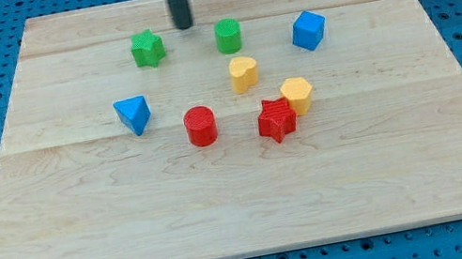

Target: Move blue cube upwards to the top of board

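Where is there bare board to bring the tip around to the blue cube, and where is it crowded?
Bare wood runs along the board's bottom, below the red cylinder and red star, and right of the blue cube. It is crowded mid-board: the yellow hexagon touches the red star. My tip sits between the green blocks.

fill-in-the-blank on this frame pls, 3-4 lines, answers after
1. My tip stands between two ____ blocks, the green star and the green cylinder.
2. The blue cube lies toward the view's ____ of my tip.
3. The red star touches the ____ hexagonal block.
4. The block at the view's far left is the blue ____.

Answers: green; right; yellow; triangular block
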